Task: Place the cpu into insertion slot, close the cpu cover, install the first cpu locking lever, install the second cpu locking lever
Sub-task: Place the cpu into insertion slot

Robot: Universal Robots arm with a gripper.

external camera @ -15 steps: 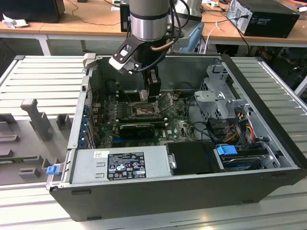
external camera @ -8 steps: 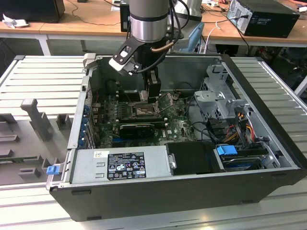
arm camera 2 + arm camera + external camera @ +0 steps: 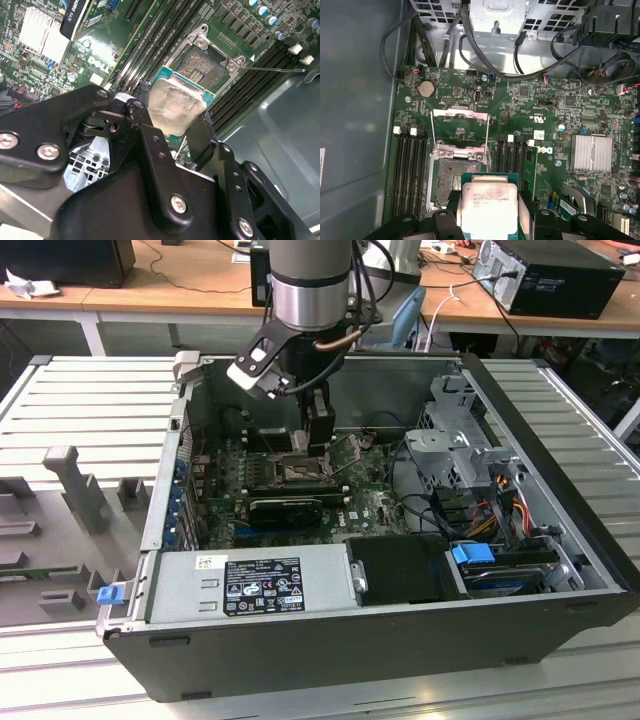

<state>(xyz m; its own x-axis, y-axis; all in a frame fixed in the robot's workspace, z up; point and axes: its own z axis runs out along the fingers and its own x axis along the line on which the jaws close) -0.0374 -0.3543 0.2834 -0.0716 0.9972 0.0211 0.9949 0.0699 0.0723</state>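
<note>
Evidently the gripper clamps opposite edges of the cpu, probably light, stiff yet fragile, lower-centre near the insertion slot.

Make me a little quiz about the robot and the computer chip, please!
1. True or false: the gripper is holding the cpu.
2. Pick one. The insertion slot is: A) empty, B) filled with a chip, C) under a closed lid.
3. Fill in: the cpu cover is flipped ____.
Key: 1 true; 2 A; 3 open.
</note>
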